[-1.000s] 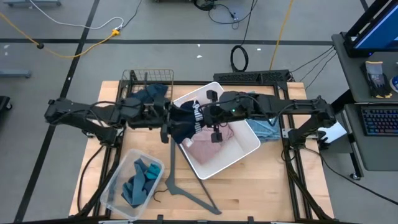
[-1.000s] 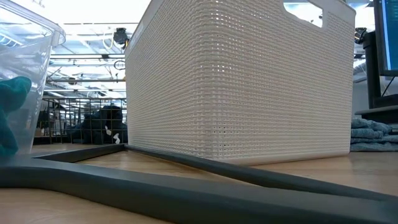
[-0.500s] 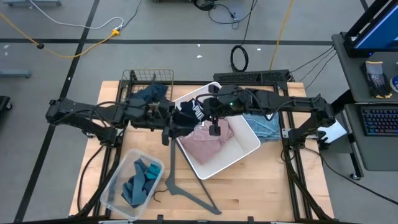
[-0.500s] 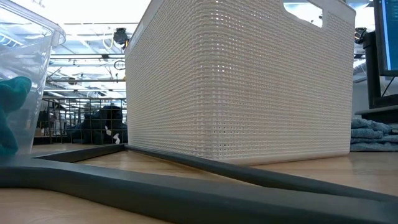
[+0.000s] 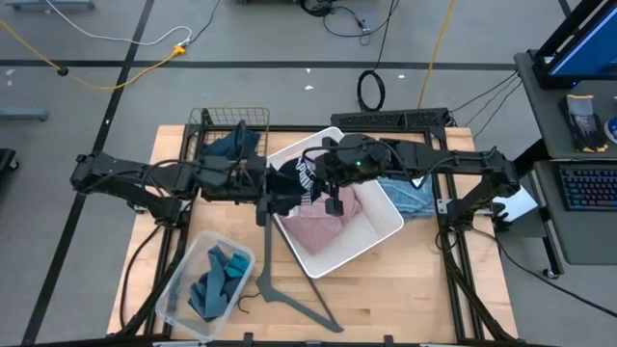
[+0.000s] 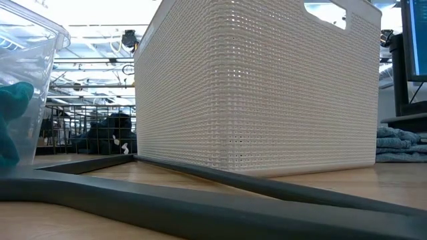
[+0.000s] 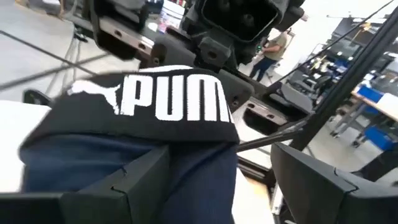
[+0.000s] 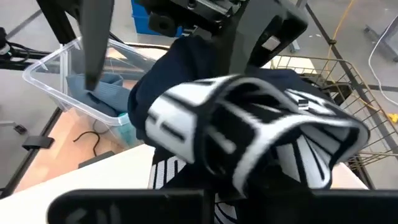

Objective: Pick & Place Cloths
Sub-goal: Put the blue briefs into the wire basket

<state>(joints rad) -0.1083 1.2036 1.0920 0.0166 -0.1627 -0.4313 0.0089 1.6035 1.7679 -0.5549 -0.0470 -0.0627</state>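
The right end effector (image 5: 307,181) pinches a soft black garment with white print (image 5: 294,179) above the woven white basket (image 5: 386,231). The left end effector (image 5: 273,189), jaws wide, flanks its folds.

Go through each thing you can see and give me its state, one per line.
Black garment with white print: lifted over the white basket's edge, held by the right hand.
Right hand: shut on it.
Left hand: open beside it.
White basket: upright, pink shirt inside.
Clear bin: holds teal cloths.
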